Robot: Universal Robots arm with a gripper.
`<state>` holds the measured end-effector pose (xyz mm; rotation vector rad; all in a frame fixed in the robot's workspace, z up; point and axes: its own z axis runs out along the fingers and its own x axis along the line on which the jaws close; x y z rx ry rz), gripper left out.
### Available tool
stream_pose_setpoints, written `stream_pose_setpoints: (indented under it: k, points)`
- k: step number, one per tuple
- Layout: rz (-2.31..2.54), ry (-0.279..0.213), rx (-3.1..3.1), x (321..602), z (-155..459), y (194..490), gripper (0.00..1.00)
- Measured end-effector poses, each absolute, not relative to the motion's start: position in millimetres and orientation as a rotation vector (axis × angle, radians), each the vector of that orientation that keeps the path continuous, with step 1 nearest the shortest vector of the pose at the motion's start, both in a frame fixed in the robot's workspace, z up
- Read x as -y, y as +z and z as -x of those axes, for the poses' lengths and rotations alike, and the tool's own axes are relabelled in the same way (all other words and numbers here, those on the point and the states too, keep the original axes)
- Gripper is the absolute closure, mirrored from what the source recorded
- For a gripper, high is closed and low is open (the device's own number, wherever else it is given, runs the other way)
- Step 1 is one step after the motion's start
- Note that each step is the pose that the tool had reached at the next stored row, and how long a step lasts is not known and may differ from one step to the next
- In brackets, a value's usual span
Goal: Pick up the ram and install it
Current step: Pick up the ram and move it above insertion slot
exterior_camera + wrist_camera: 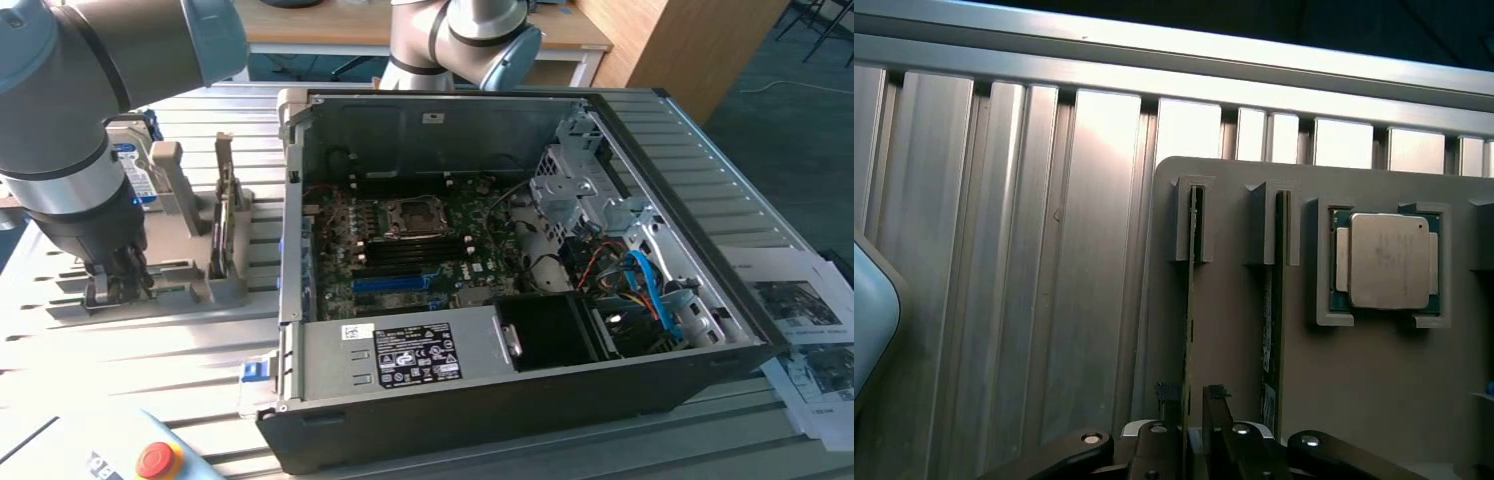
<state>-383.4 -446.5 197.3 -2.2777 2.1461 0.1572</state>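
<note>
The ram (1191, 300) stands on its long edge in a slot of a grey holder (1234, 350), seen edge-on as a thin dark green strip. My gripper (1192, 425) is low over it, mostly closed, with one dark finger (1168, 425) on each side of the stick's near end and a narrow gap left. A second stick (1271, 300) stands in the neighbouring slot. In the exterior view the gripper (114, 278) hangs down onto the holder (200, 290) at the exterior view's left, beside the open computer case (534, 380).
A square silver processor chip (1384, 260) lies in a recess of the holder next to the sticks. A silver hard drive (134, 170) stands at the holder's back. The motherboard (400, 250) lies inside the case. A red emergency button (158, 460) and papers (801, 320) lie on the ribbed table.
</note>
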Motion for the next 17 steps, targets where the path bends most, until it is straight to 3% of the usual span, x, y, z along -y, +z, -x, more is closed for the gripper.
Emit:
stream_pose_setpoints:
  k: [17]
  points:
    - [2.255,0.157,-2.168,446.5,383.4,197.2,0.77]
